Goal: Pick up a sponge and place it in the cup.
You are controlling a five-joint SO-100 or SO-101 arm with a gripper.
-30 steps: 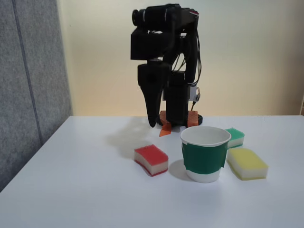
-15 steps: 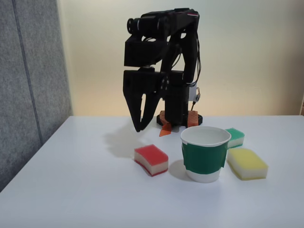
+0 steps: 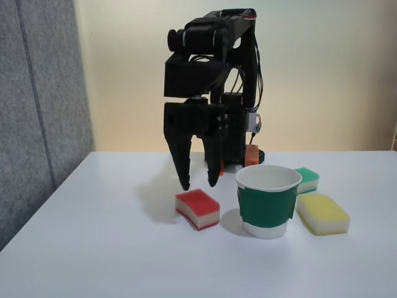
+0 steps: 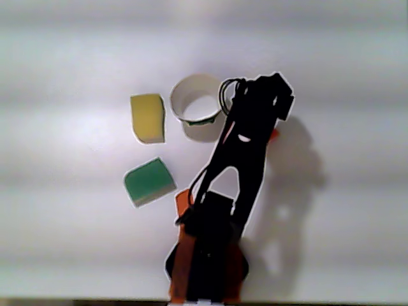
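Note:
The red-topped sponge (image 3: 197, 208) lies flat on the white table (image 3: 111, 248) in the fixed view, just left of the cup (image 3: 268, 205), a white paper cup with a dark green band that stands upright. My black gripper (image 3: 198, 185) hangs open just above the sponge's rear edge. Its two fingers point down and are spread about as wide as the sponge, with nothing between them. In the other view the arm (image 4: 245, 146) covers the sponge except for a red sliver (image 4: 273, 134). The cup (image 4: 179, 107) sits beside the arm on the left.
A green-topped sponge (image 3: 307, 179) lies behind the cup on the right, and a yellow sponge (image 3: 322, 213) lies in front of it. Both show in the other view, yellow (image 4: 148, 117) and green (image 4: 149, 182). A grey panel (image 3: 37, 112) borders the table's left side.
The gripper has gone from shut to open, has swung round to face the camera, and has come down to just above the red sponge. The sponges and cup have stayed put.

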